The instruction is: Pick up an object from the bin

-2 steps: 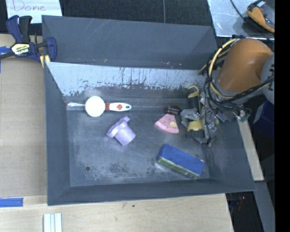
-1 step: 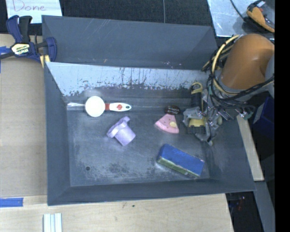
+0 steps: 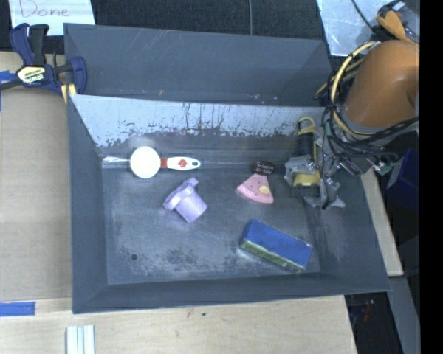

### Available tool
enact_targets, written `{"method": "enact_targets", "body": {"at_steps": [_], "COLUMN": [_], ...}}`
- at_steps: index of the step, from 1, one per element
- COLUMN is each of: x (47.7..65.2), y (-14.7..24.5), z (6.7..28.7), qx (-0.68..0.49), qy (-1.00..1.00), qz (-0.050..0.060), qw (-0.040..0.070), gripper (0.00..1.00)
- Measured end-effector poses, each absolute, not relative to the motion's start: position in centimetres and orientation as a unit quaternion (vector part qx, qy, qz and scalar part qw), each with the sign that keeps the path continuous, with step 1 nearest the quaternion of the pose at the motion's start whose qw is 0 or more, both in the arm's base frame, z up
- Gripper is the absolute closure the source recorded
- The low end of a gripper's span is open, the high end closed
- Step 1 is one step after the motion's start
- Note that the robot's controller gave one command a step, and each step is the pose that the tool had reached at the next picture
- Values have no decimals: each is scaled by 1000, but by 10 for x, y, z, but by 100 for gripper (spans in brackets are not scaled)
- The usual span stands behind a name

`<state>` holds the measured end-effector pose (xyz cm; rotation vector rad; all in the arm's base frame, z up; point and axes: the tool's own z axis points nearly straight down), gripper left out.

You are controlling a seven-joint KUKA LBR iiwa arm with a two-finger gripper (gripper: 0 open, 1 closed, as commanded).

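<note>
1. The gripper [image 3: 326, 195] hangs low at the right side of the grey metal bin [image 3: 207, 290], close to the right wall, beneath the arm's orange cover [image 3: 384, 80] and a tangle of cables [image 3: 340, 135]
2. From this angle I cannot tell whether it is spread or closed, and I cannot make out whether anything is held in it
3. It stands over a yellow-and-black object, which lies between its fingers; the nearest other thing is a pink wedge [image 3: 255, 189] with a yellow patch, lying flat to its left and apart from it
4. A small dark object [image 3: 263, 167], too small to identify, lies just behind the wedge, near the back wall
5. A blue sponge [image 3: 275, 245] with a yellow-green scrub layer lies toward the front, lower left of the gripper
6. Further left, a lavender cup-like piece [image 3: 186, 200] lies on its side, and a white round-headed utensil [image 3: 145, 162] with a red-and-white handle lies along the back wall
</note>
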<state>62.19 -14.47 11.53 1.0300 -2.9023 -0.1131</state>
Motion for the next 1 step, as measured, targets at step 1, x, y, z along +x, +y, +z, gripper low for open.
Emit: {"method": "enact_targets", "body": {"at_steps": [1], "x": [621], "y": [-145], "z": [138], "qx": [334], "qy": [-942], "qz": [-37], "qw": [30], "gripper": [100]}}
